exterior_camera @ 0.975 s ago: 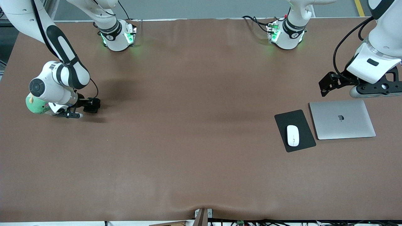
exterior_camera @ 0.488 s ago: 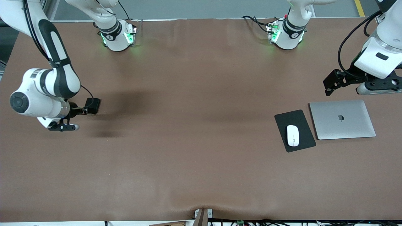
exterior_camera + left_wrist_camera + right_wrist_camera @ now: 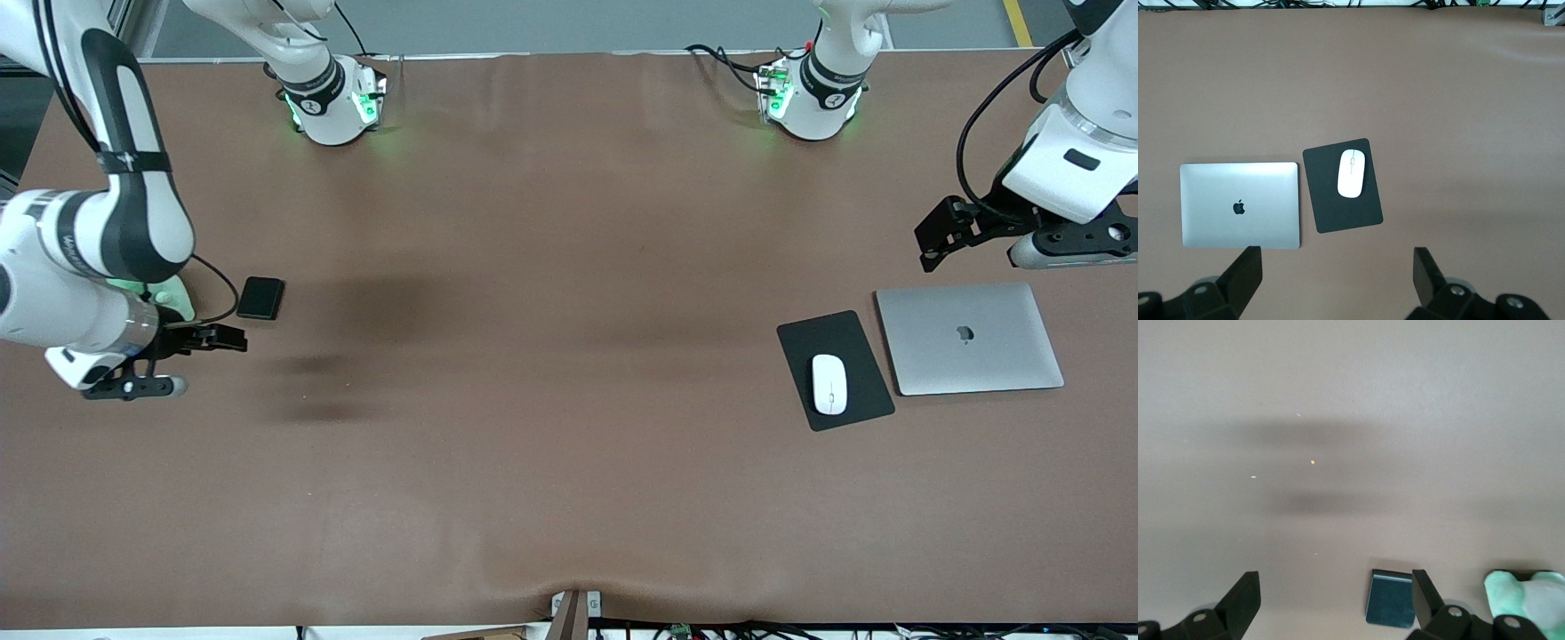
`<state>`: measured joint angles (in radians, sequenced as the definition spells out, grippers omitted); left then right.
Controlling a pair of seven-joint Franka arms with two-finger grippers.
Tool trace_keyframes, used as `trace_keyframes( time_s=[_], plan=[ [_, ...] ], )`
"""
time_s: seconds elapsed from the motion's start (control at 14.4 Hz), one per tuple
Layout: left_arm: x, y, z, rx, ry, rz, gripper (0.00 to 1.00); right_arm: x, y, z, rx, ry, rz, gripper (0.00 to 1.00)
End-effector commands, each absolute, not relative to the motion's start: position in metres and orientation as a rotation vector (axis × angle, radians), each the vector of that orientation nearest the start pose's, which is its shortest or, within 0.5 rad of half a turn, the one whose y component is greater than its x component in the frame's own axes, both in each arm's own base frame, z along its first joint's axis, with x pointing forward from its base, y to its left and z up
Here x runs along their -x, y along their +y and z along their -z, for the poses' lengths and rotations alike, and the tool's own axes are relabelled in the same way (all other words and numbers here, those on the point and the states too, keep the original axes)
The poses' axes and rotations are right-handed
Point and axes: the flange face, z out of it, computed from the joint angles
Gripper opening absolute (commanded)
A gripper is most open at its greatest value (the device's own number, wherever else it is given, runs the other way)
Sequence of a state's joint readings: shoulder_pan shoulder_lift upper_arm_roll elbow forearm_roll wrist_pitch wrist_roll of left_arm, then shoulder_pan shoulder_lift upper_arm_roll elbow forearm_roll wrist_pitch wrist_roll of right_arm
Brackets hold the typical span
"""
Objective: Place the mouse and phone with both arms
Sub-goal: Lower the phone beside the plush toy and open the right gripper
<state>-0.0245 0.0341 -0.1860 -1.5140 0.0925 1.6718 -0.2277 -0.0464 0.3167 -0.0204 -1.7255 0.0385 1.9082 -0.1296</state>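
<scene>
The white mouse [image 3: 829, 384] lies on a black mouse pad [image 3: 840, 342] near the left arm's end of the table; it also shows in the left wrist view [image 3: 1351, 173]. The black phone [image 3: 260, 298] lies flat on the table near the right arm's end, and shows in the right wrist view [image 3: 1390, 599]. My right gripper [image 3: 227, 339] is open and empty, up over bare table beside the phone; its own view [image 3: 1335, 600] shows the jaws wide apart. My left gripper [image 3: 933, 236] is open and empty, up over bare table beside the laptop, as its own view [image 3: 1336, 280] shows.
A closed silver laptop [image 3: 969, 338] lies beside the mouse pad, toward the left arm's end. A green plush toy [image 3: 169, 298] sits beside the phone, partly hidden by the right arm. The table [image 3: 551, 356] has a brown cover.
My right gripper has lifted away from the phone. The green toy shows again. The left gripper rose a little, then stayed still.
</scene>
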Motion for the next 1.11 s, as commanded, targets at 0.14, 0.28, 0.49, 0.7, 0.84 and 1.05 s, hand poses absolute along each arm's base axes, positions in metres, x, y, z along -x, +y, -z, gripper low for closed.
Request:
trace_keyframes(
  time_s=[0.14,0.28,0.49,0.7,0.84,1.05],
  plan=[
    [-0.566,-0.107,-0.646,3.098,-0.029,0.210,1.00,-0.661,-0.036,-0.488,3.093,-0.111,-0.240,1.00],
    [-0.565,-0.106,-0.647,3.098,-0.029,0.213,1.00,-0.662,-0.035,-0.518,3.091,-0.115,-0.201,1.00],
    [-0.564,-0.108,-0.648,3.098,-0.022,0.217,1.00,-0.656,-0.032,-0.559,3.101,-0.128,-0.170,1.00],
    [-0.561,-0.112,-0.652,3.097,-0.007,0.227,1.00,-0.645,-0.035,-0.594,3.103,-0.120,-0.184,1.00],
    [-0.557,-0.110,-0.660,3.096,-0.003,0.246,1.00,-0.631,-0.030,-0.615,3.097,-0.120,-0.191,1.00],
    [-0.557,-0.109,-0.659,3.095,-0.001,0.246,1.00,-0.604,-0.024,-0.651,3.096,-0.128,-0.179,1.00]
  ],
)
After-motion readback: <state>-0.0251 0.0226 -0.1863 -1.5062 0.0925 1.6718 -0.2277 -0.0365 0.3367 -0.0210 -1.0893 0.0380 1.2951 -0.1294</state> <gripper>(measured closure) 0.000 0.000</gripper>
